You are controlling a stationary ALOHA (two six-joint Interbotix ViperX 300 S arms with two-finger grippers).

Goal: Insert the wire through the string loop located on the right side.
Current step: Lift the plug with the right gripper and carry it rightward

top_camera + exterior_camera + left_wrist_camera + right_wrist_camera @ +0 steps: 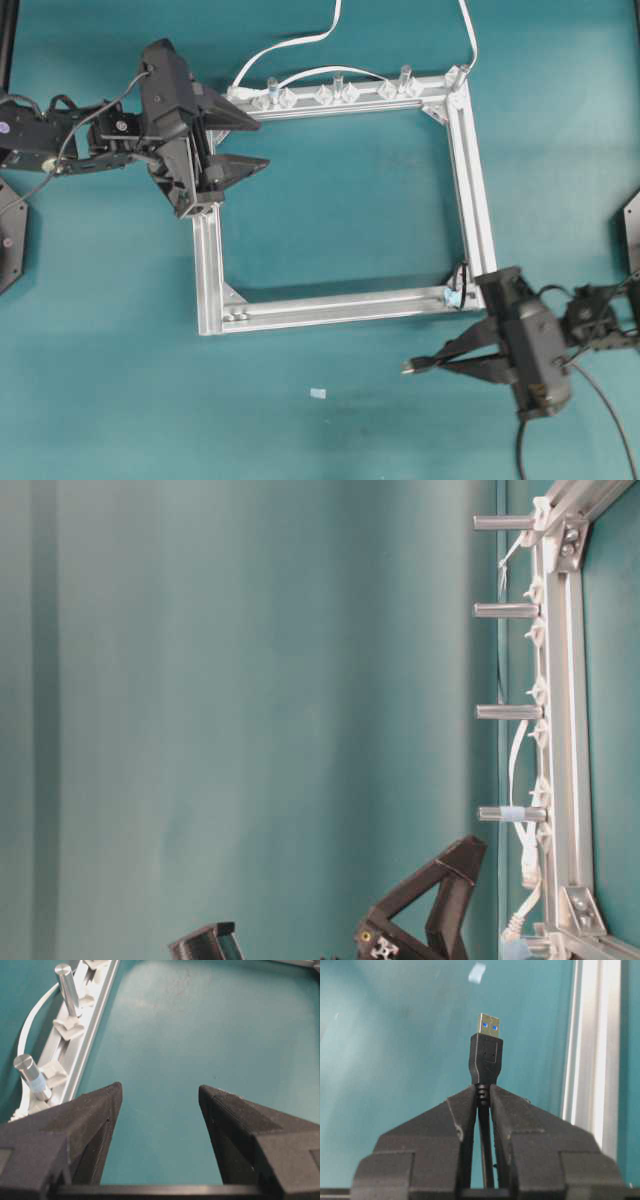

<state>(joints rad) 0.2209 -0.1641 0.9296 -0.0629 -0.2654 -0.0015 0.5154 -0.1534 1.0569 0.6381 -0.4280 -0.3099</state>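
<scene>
The right gripper [482, 1097] pinches the wire [485, 1060] at the ribbed collar behind its USB plug, jaws pressed tight; the metal tip projects straight ahead of them. The string loop [461, 275] stands beside those jaws, at the near right corner of the aluminium frame [330, 305]. Align the rigid plug with the loop's opening before advancing, since the thin string probably yields on contact. The left gripper [240, 142], jaws spread, holds nothing above the teal worktop [340, 200].

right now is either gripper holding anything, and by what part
The right gripper is shut on the wire, pinching it at the ribbed strain relief just behind the plug, metal tip pointing outward. The left gripper is open and holds nothing.
</scene>
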